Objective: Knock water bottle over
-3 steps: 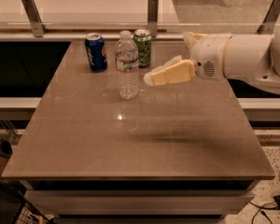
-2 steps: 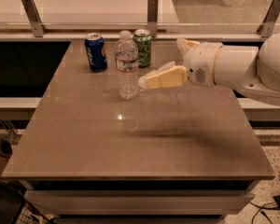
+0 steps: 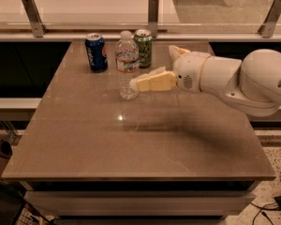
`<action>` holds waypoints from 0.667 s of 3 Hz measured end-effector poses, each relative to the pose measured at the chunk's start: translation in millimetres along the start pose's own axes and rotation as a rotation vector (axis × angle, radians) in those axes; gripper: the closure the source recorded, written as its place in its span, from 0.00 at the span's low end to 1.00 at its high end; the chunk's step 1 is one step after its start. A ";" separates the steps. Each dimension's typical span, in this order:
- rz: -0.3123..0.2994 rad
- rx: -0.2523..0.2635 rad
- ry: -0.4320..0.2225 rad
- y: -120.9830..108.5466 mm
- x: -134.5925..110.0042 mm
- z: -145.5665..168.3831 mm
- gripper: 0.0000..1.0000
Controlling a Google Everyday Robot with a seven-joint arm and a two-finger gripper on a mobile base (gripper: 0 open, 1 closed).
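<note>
**Operator:** State the layout, largest item first.

**Technician:** The table (image 3: 131,144) filled most of the view. The arm (image 3: 243,81) reached in over it from 3 o'clock. The water bottle (image 3: 127,64) stood upright toward the table's 12 o'clock side. The green can (image 3: 143,48) stood near the bottle at its 1 o'clock, and the blue can (image 3: 96,53) near it at its 10 o'clock. The gripper (image 3: 135,83) was at the bottle's 3 o'clock, level with the lower part of the body. It was touching the wall or just beside it; which of the two could not be told. It looked open, with nothing held.

**Operator:** List the likely faults and their causes.

**Technician:**
1. Slide without tip. Cause: the contact point sat low on the body. A push toward 9 o'clock could skate the bottle along the table instead of toppling it.
2. Glancing contact. Cause: the wall was round and ribbed. An off-centre push could slip past, spin the bottle and leave it standing.
3. Collateral strike. Cause: the blue can lay close to the probable fall path, and the green can lay near the wrist.
4. Runaway roll. Cause: once down, the bottle could roll toward the table edge.
</note>
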State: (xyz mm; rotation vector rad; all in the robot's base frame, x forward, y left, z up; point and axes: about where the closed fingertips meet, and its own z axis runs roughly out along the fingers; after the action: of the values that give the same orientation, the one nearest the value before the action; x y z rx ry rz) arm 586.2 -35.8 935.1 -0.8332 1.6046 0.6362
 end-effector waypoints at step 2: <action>0.020 -0.020 -0.023 2.0 -2.5 25.0 0.00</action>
State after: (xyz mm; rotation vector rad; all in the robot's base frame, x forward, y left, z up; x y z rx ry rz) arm 599.7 -14.6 932.7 -0.8222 1.5900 0.6748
